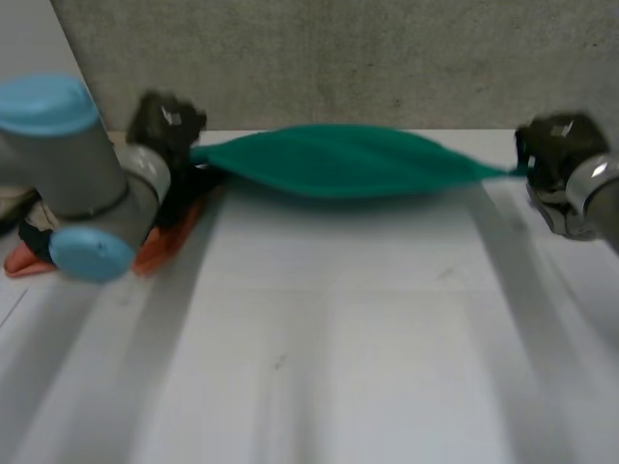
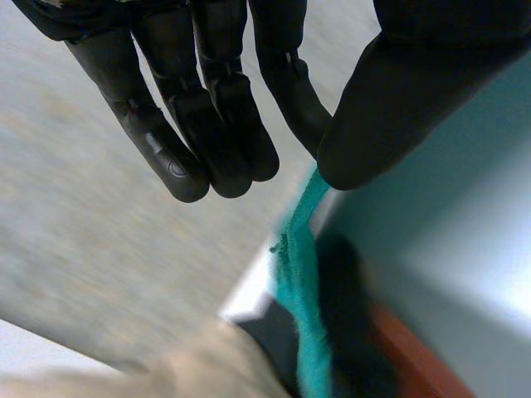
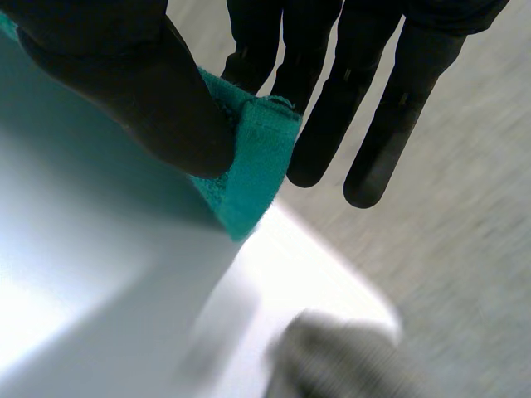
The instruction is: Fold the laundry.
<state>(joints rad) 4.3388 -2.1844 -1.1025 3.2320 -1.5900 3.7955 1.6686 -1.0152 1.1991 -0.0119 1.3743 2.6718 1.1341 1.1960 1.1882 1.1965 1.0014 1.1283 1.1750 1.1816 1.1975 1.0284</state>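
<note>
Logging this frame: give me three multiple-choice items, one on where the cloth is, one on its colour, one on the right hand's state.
1. Where is the cloth?
A. Stretched between the left hand and the right hand.
B. Held by the left hand alone.
C. Crumpled in a heap.

2. What colour is the cloth?
A. White.
B. Yellow.
C. Green.

3. What is the right hand doing?
A. Lying open, apart from the cloth.
B. Pinching a cloth corner between thumb and fingers.
C. Curled on nothing.

Answers: 1 A, the head view shows it spanning hand to hand; 2 C, it is green in every view; 3 B, its wrist view shows the thumb pressing the corner against the fingers.
</note>
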